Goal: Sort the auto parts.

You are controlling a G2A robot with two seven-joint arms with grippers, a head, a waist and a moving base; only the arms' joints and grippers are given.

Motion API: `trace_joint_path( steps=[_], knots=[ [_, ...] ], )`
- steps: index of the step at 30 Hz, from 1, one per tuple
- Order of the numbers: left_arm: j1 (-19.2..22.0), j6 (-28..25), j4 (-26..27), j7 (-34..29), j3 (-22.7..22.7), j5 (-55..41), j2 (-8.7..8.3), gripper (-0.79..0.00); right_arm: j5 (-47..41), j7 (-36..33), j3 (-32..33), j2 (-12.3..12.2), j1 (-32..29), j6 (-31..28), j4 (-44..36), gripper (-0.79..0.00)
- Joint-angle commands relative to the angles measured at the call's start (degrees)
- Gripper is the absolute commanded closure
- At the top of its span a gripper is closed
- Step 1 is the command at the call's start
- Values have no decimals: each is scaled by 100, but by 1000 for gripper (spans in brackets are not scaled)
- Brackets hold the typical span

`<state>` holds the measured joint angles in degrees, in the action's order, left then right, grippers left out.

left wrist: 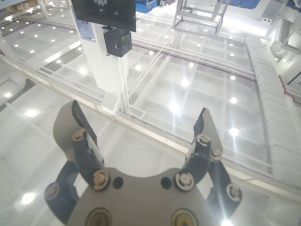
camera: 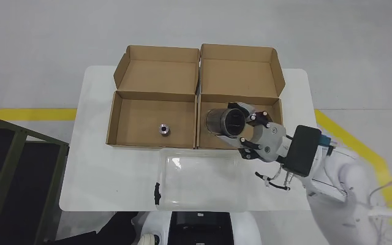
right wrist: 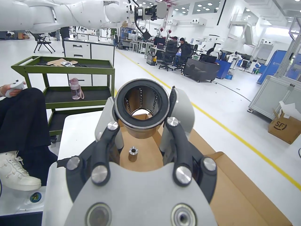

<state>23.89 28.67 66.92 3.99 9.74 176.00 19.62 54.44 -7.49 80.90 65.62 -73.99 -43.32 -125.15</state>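
My right gripper is shut on a large metal cylinder sleeve with a black rim, held on its side over the right cardboard box. In the right wrist view the sleeve sits between the fingers of the right gripper, its hollow bore facing the camera. A small metal bushing stands on the floor of the left cardboard box, and is seen beyond the sleeve as the bushing. My left gripper is open, holds nothing and points up at the ceiling.
Both boxes stand side by side at the back of the white table, flaps open. A clear plastic tray lies in front of them, with a small black piece at its left edge. A green cart stands left of the table.
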Motion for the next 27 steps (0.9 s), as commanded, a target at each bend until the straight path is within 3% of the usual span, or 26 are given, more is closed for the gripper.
trace_joint_path(
  steps=[1,14,27],
  knots=[
    [0,0,0,0,0,0,0,-785,-145,73,115,-12,-56,-33,53,0],
    [0,0,0,0,0,0,0,-785,-507,340,559,-74,-322,-253,111,0],
    [0,0,0,0,0,0,0,-785,-242,59,-301,-46,52,-225,420,0]
  ],
)
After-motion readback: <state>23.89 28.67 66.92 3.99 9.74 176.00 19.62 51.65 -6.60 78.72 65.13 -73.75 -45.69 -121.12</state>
